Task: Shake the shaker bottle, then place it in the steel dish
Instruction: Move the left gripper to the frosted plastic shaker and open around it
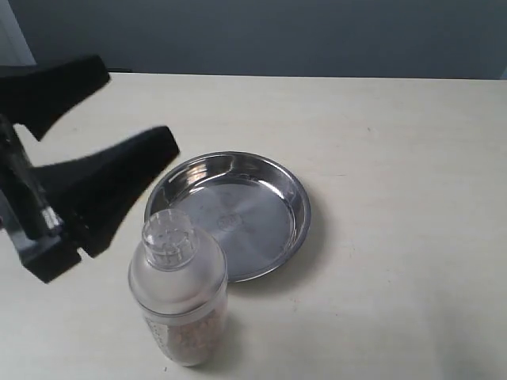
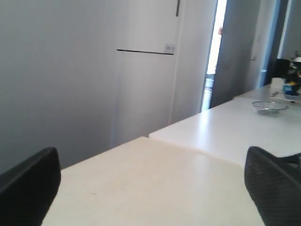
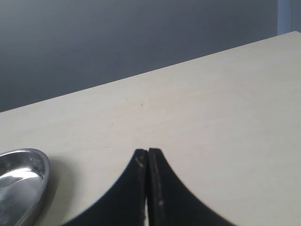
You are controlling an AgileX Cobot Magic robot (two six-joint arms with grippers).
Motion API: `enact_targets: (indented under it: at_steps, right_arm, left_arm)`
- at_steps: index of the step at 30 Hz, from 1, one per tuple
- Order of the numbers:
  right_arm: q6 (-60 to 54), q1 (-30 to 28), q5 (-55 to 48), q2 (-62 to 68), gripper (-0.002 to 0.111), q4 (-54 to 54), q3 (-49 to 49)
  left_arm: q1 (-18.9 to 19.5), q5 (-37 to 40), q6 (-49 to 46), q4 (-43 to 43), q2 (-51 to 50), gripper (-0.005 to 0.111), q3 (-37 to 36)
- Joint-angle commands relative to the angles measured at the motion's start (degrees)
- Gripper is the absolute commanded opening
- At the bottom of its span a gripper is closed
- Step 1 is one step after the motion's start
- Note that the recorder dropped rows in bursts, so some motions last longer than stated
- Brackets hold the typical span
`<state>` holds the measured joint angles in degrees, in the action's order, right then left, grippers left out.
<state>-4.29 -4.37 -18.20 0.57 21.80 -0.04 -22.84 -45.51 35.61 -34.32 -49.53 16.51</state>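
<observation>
Black left fingers point(image 1: 119, 174) are spread wide, nothing between them. The clear frosted plastic shaker bottle point(image 1: 178, 297) with brown granules stands upright on the pale table point(image 1: 396, 158), just beside the lower finger, by the round shiny steel dish point(image 1: 238, 214). The right fingers point(image 3: 157, 188) are pressed together, empty.

Seemingly a lab or office room: a bare pale table point(image 2: 155, 188), a second table point(image 2: 235, 129), a plain grey wall point(image 2: 70, 70).

Steel dish point(image 1: 238, 218): shiny polished metal, mirror-like. Shaker bottle point(image 1: 178, 293): frosted translucent plastic, clearer cap. Desk point(image 1: 396, 158): smooth matt, pale, wood-look. Left tool point(image 1: 141, 109), right tool point(image 3: 148, 151): matt black plastic.
</observation>
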Motion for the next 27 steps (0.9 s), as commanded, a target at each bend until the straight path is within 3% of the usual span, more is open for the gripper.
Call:
enact_targets:
  at_steps: [1, 7, 17, 27]
  right_arm:
    - [-0.1, -0.2, 0.6, -0.3, -0.001, -0.1, 0.0]
    - [-0.1, -0.2, 0.6, -0.3, -0.001, -0.1, 0.0]
    - [-0.1, -0.2, 0.6, -0.3, -0.001, -0.1, 0.0]
    - [-0.1, -0.2, 0.6, -0.3, -0.001, -0.1, 0.0]
  left_arm:
    - [-0.1, -11.4, 2.4, -3.2, -6.9, 0.106, -0.3]
    - [-0.1, -16.7, 4.3, -10.6, -15.9, 0.106, -0.3]
    - [-0.1, -22.1, -2.2, -11.7, -27.2, 0.106, -0.4]
    - [-0.1, -24.5, -10.2, -1.8, -29.8, 0.106, -8.6]
